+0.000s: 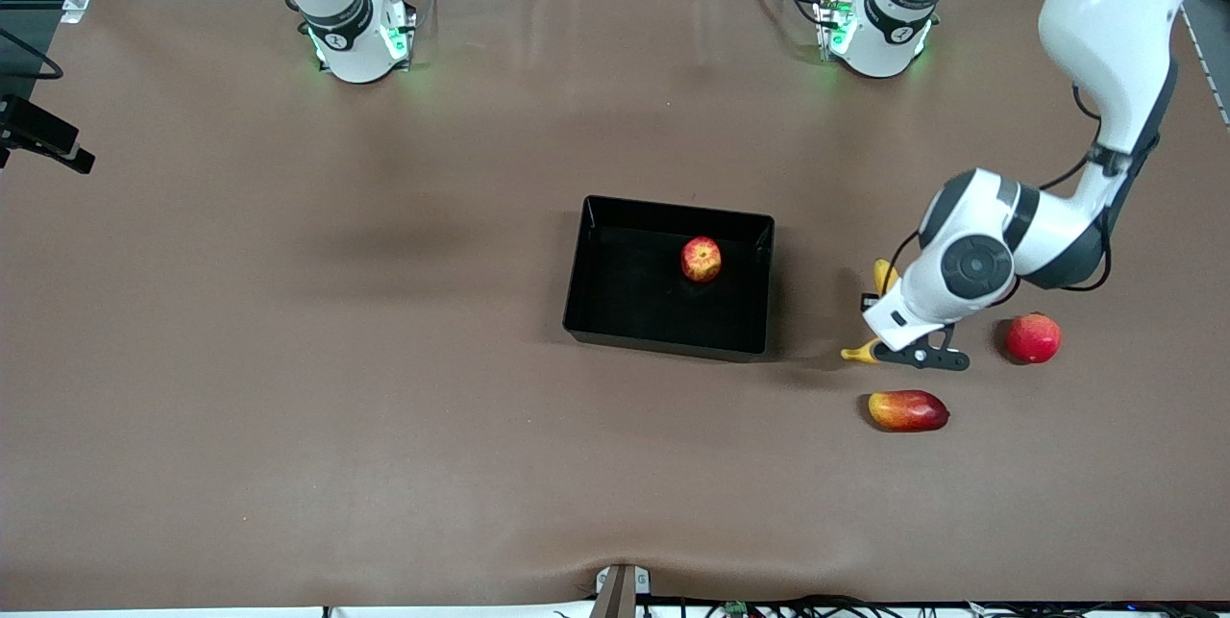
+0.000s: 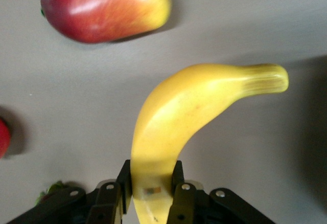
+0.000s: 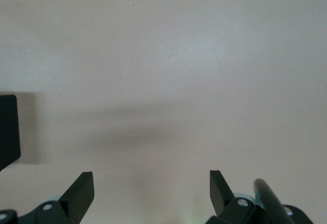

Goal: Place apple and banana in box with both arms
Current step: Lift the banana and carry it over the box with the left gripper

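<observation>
I see a plain brown tabletop (image 1: 288, 358). On it sits a glossy black box (image 1: 615, 310), and inside it a red apple (image 1: 701, 259) streaked with yellow, its dimple yellowish. My left gripper (image 2: 152, 196) is black, on a white arm with dark grey joint bands; it holds a bright yellow banana (image 2: 189, 116) whose tip turns greenish-brown with faint ribbing. Nearby lie a mango-like fruit (image 1: 908, 410), deep red fading to yellow-orange at one end, and an evenly pinkish-red round fruit (image 1: 1033, 337). My right gripper (image 3: 152, 191) has black fingers.

Even bright overhead light; soft shadows; wrist views slightly blurred.
</observation>
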Controlling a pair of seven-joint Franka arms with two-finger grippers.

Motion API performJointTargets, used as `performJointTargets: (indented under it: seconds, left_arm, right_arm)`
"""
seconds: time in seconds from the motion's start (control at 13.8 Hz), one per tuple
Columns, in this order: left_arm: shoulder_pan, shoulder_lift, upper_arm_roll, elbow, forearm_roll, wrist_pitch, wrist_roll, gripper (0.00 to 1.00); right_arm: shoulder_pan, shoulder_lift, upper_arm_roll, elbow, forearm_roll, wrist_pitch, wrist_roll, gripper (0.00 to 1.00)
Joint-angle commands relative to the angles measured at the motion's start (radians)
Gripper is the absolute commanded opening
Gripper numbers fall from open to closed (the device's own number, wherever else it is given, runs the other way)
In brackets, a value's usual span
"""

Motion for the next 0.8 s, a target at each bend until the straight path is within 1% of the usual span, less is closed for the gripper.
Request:
performJointTargets:
  seconds: [0.0,0.07,0.15,0.22,0.36,0.58,0.73]
  left_arm:
    - [-0.014,-0.032,-0.095,0.08,-0.052,-0.115,-0.067,0.0]
    - [-0.039,-0.029,-0.132,0.092,-0.055,-0.12,-0.132,0.0]
    - [-0.075,-0.023,-0.138,0.102,-0.055,-0.119,-0.203,0.0]
    - [-0.139,0.003,-0.138,0.138,-0.054,-0.119,-0.263,0.0]
    - [-0.264,0.064,-0.134,0.206,-0.051,-0.119,-0.384,0.0]
    - [-0.379,0.176,-0.127,0.308,-0.046,-0.115,-0.495,0.0]
    - [-0.466,0.227,-0.083,0.359,-0.048,-0.105,-0.536,0.0]
  right_arm:
    - [-0.005,-0.006,-0.002,-0.007,-0.006,-0.002,-0.011,1.0]
    - [-0.005,-0.006,-0.002,-0.007,-0.005,-0.001,-0.011,1.0]
    - [-0.005,-0.006,-0.002,-0.007,-0.005,-0.002,-0.011,1.0]
    - [-0.006,-0.005,-0.003,-0.007,-0.003,-0.001,-0.009,1.0]
    - [-0.016,-0.003,-0.003,-0.007,0.0,-0.001,-0.009,1.0]
    - [-0.025,-0.002,-0.003,-0.008,0.009,-0.002,-0.009,1.0]
    - [-0.025,0.003,-0.005,-0.007,0.012,-0.002,-0.009,1.0]
